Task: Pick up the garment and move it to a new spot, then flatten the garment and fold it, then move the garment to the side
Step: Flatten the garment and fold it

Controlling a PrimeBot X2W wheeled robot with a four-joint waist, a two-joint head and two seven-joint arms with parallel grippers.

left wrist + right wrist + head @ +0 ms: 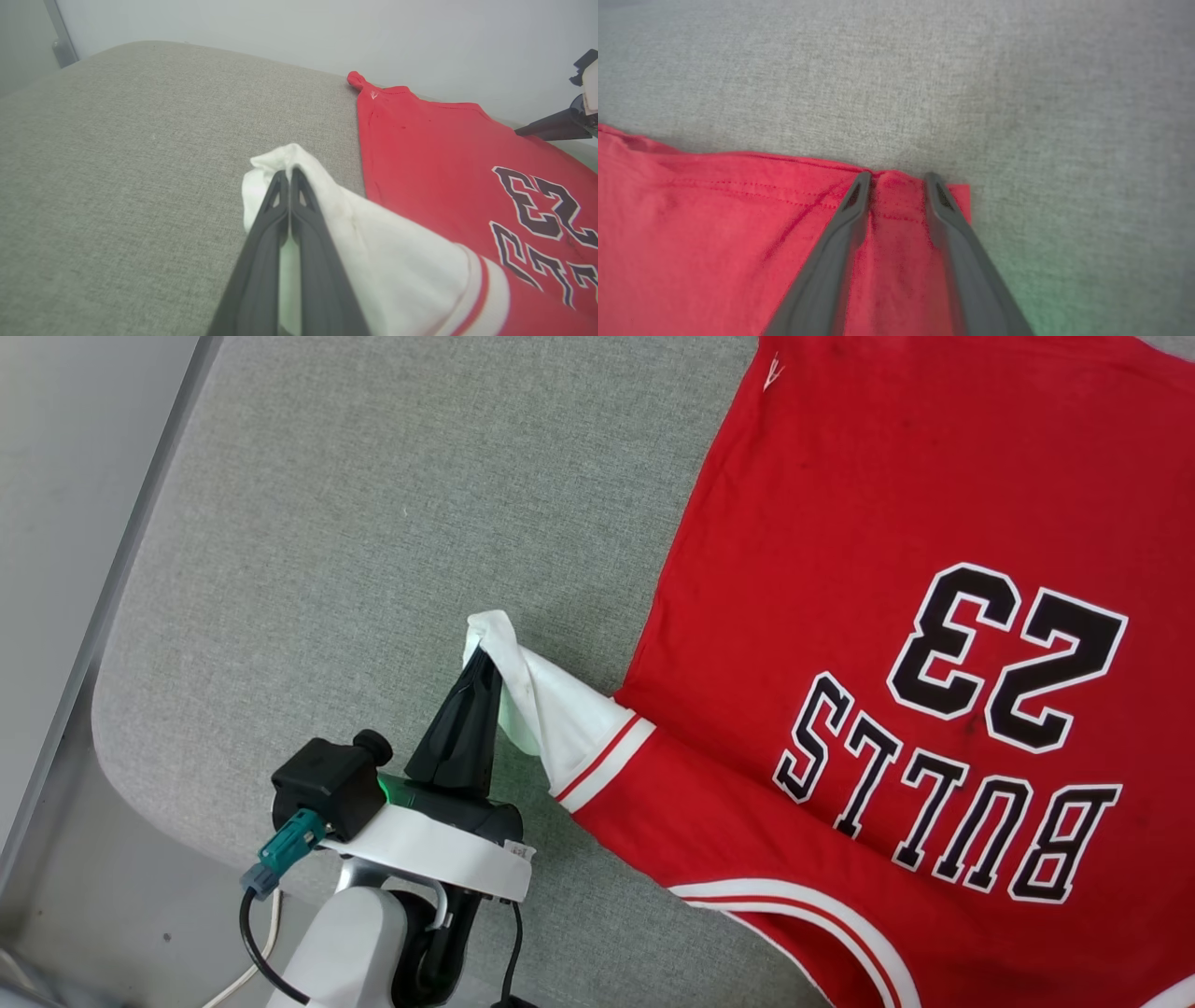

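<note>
The garment (840,523) is a red shirt with a black "23" and "BULLS" print, spread flat on the right of a grey cushion. Its white sleeve (551,709) with red-striped trim is pulled out to the left. My left gripper (481,658) is shut on the sleeve's end, and the closed fingertips (289,172) pinch the white cloth (373,242). My right gripper (896,177) stands open over the red hem corner (691,233), fingers pressed onto the fabric with a small raised ridge between them. The right arm's dark fingers (551,127) show at the garment's far edge.
The grey fabric cushion (373,523) stretches bare to the left of the garment, with a rounded corner near my left arm. Beyond its left edge lies a pale floor strip (56,523). A light wall (280,28) stands behind the cushion.
</note>
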